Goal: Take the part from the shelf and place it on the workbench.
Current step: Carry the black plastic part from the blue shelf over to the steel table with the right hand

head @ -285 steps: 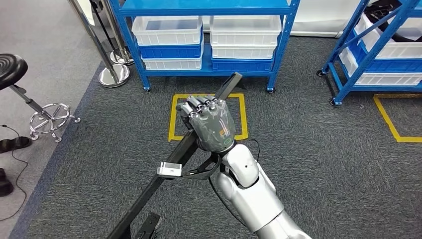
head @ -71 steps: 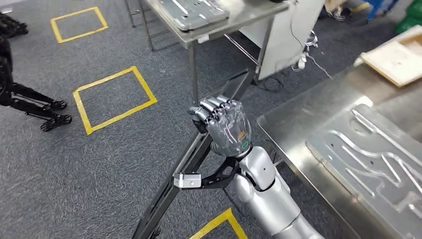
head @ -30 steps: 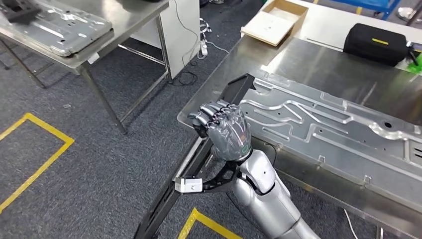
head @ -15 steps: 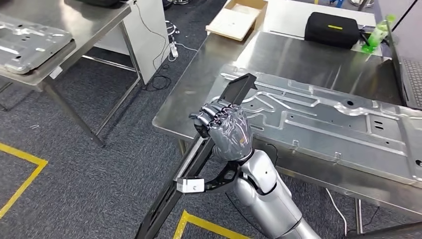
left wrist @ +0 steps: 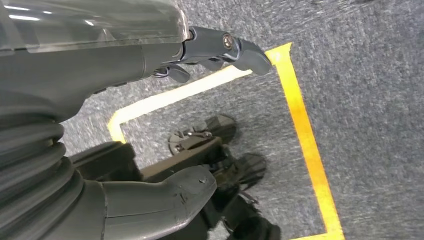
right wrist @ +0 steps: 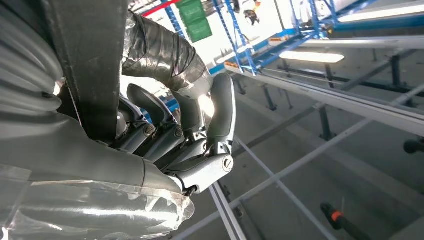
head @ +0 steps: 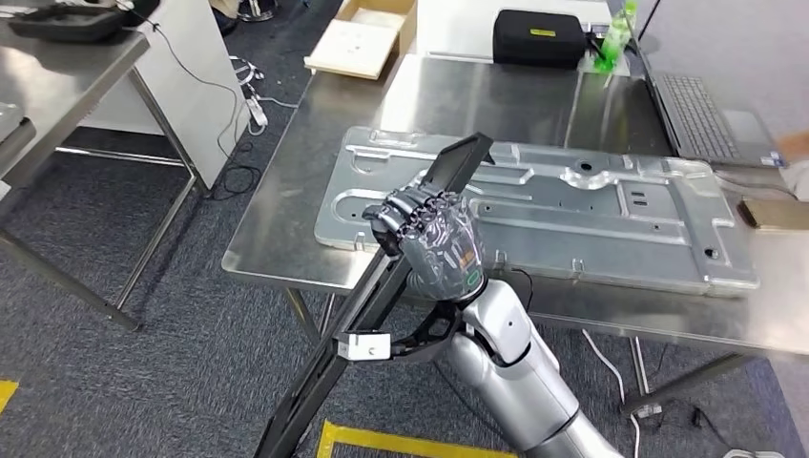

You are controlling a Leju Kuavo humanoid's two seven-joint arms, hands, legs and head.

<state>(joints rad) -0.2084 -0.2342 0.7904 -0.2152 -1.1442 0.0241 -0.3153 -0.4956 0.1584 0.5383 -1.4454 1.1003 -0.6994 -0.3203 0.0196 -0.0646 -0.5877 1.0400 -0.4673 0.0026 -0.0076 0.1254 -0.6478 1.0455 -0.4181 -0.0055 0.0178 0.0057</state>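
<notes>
Right hand (head: 434, 239) grips a long, flat matte-black part (head: 382, 296), frame centre, over the brushed-steel tabletop (head: 286, 205); view has shifted since earlier. Left hand (left wrist: 150, 55) holds nothing, fingers loosely apart.

You have a steel counter (head: 286, 239) standing on grey carpet (head: 143, 382). A large stamped metal panel (head: 591, 219) lies flat across its middle. At the far edge sit a black case (head: 539, 36), a green bottle (head: 615, 38), a laptop (head: 706, 114) and an open cardboard box (head: 363, 43).
</notes>
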